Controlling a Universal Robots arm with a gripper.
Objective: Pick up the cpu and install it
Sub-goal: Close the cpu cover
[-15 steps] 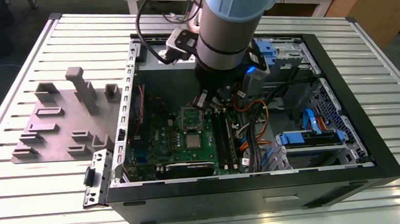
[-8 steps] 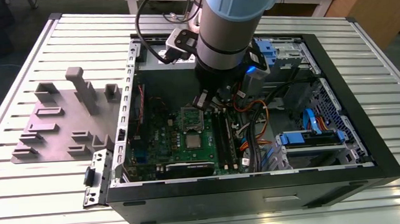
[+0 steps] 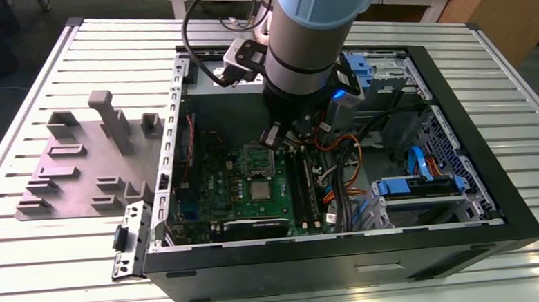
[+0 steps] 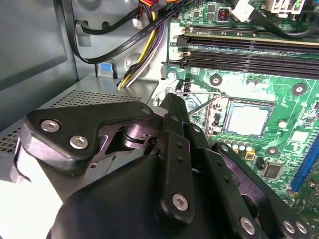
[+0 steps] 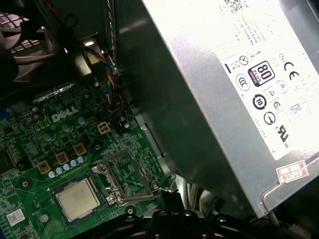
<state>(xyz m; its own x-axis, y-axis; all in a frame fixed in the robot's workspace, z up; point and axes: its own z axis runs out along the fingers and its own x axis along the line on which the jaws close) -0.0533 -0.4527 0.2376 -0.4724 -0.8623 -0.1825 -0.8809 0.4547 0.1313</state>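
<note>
A robot arm (image 3: 305, 45) reaches into an open black computer case (image 3: 493, 201) on a ribbed metal surface (image 3: 54, 273), its black pincer (image 3: 274, 138) hanging low over the green motherboard (image 3: 221, 195). The cpu (image 3: 260, 188), a small flat square with a shiny silver-gray top, lies in its socket on the board. In the exterior view it is at about 6 o'clock from the pincer and apart from it. A thin, bright metal socket frame (image 5: 124, 174) stands swung open between the two. In the second wrist view the pincer (image 4: 172, 102) shows as bolted matte-black links, with the cpu (image 4: 247, 119) near, beyond a bent wire lever (image 4: 202, 102). The pincer is together, with nothing in it. A dull gray sheet-metal power supply (image 5: 234, 89) with a white label flanks the board; long black memory slots (image 4: 239, 45) run beside the socket. A molded gray fixture block (image 3: 85, 167) sits at 9 o'clock from the case.
</note>
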